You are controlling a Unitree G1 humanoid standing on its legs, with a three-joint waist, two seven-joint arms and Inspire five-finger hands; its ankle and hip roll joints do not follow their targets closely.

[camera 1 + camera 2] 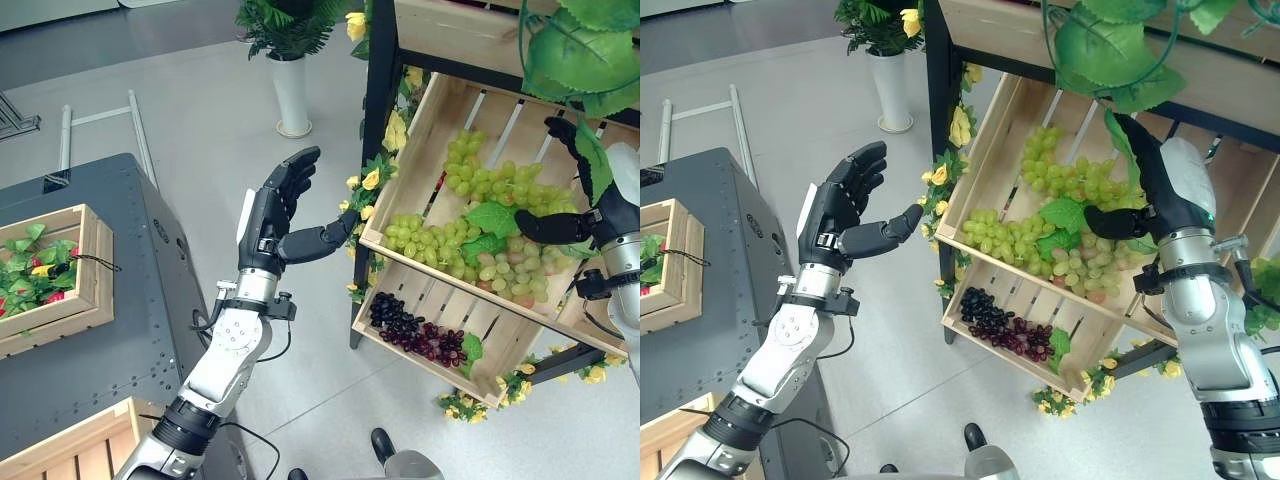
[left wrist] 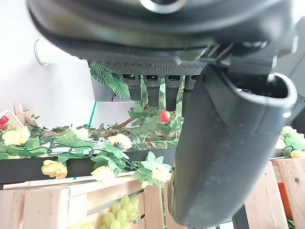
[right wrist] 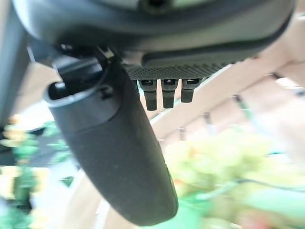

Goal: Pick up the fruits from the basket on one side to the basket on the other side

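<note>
The left hand [image 1: 268, 222] is up in the air, left of the wooden crate shelf [image 1: 412, 140]. Its fingers are spread wide and hold nothing. The right hand [image 1: 1162, 195] is over the top crate on the right, just above the green grapes [image 1: 490, 235] — its fingers are straight and its thumb sticks out toward the grapes, with nothing in it. Dark purple grapes [image 1: 415, 333] lie in the lower, nearer crate. A small wooden basket [image 1: 92, 277] with leaves sits far left on the grey table [image 1: 150, 300].
</note>
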